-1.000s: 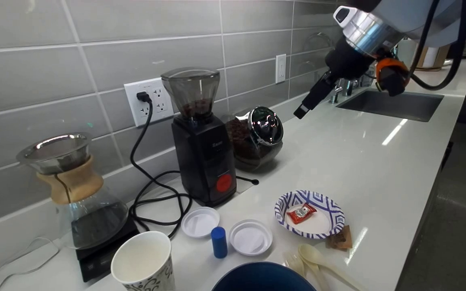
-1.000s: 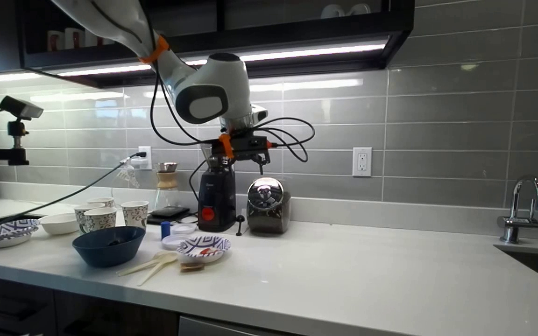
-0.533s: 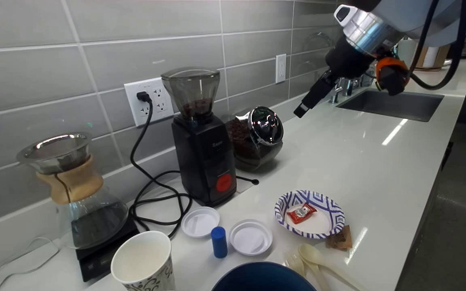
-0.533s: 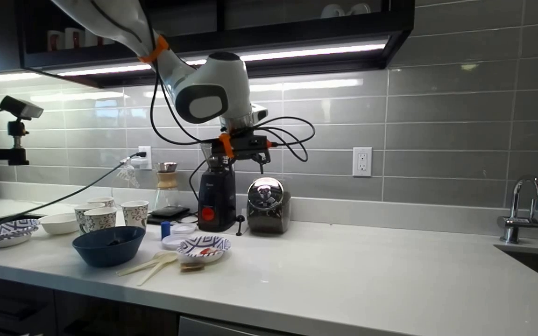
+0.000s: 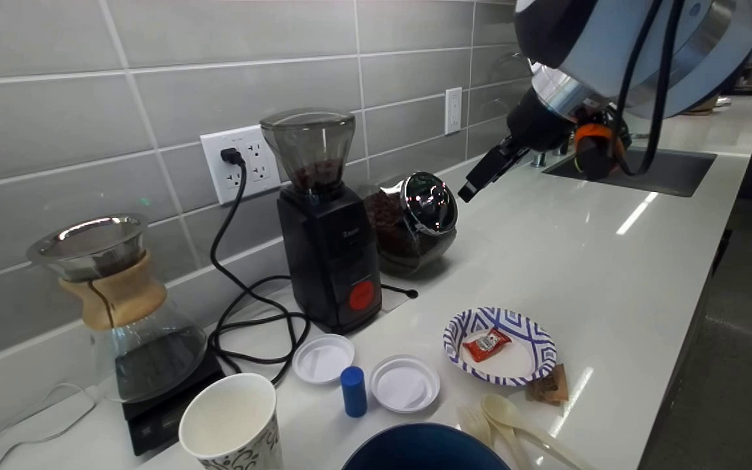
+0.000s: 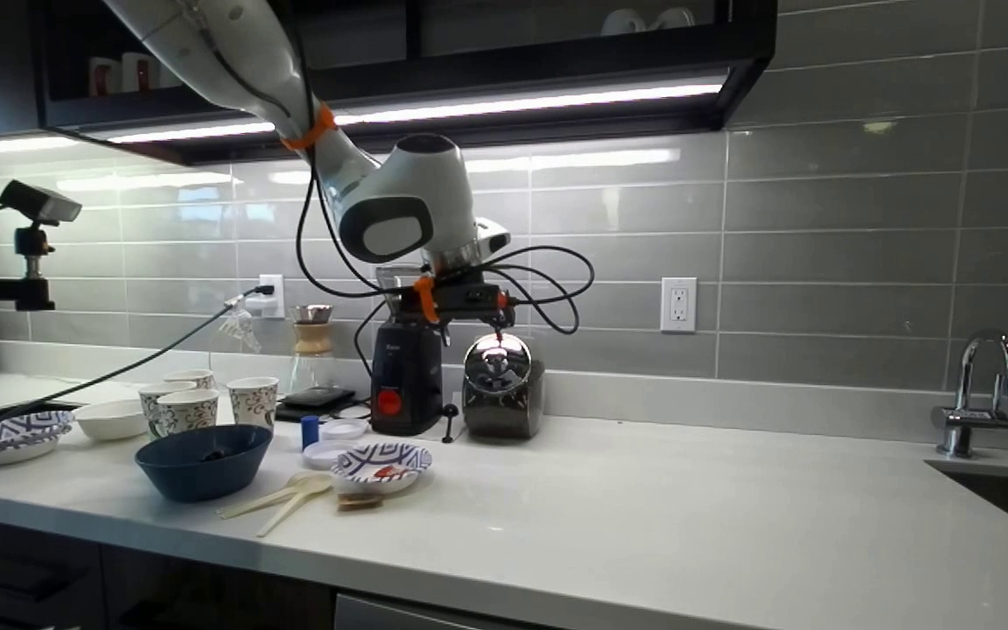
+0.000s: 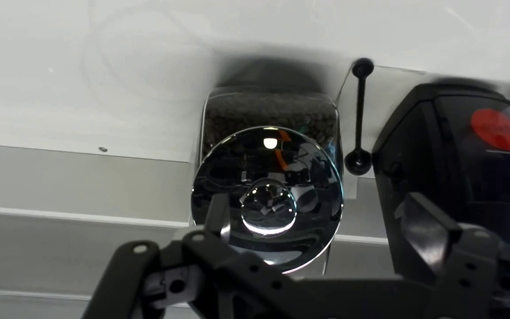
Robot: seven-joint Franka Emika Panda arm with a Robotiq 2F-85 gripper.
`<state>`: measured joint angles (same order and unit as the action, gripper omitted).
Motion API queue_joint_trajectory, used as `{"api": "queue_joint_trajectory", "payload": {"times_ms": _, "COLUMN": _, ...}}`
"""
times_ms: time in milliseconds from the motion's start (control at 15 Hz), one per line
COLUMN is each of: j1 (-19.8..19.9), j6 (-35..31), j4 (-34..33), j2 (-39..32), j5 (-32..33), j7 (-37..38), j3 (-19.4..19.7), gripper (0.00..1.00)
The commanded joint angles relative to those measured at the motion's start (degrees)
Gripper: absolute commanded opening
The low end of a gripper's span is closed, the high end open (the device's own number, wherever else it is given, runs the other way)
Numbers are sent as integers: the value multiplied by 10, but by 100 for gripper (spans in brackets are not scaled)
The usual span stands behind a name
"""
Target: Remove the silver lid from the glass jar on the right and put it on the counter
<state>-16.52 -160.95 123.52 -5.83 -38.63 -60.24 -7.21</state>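
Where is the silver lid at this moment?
The silver lid is on the jar, to the right of the grinder in both exterior views. In the wrist view it sits near the centre, left of the grinder.

In an exterior view we see, at twelve o'clock, a dark cabinet (image 6: 591,63) with a light strip (image 6: 574,100) beneath, and grey tiled wall (image 6: 845,144) at two.

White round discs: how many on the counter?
2, shown in both exterior views. The wall-side disc lies by the black grinder; the outer disc lies right of the blue cylinder in an exterior view. More could be hidden behind the paper cups.
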Motion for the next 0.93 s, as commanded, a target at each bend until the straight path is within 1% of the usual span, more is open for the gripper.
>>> {"api": "queue_joint_trajectory", "payload": {"times_ms": 0, "j1": -1, "j6": -4, "j4": -52, "j2": -43, "j5": -60, "j7": -6, "j3": -17, "gripper": 100}}
{"api": "queue_joint_trajectory", "payload": {"times_ms": 400, "j1": 2, "j6": -27, "j4": -103, "j2": -88, "j5": -89, "j7": -11, "j3": -28, "gripper": 100}}
{"api": "queue_joint_trajectory", "payload": {"times_ms": 867, "j1": 8, "j6": -43, "j4": -138, "j2": -125, "j5": -105, "j7": -35, "j3": -38, "gripper": 100}}
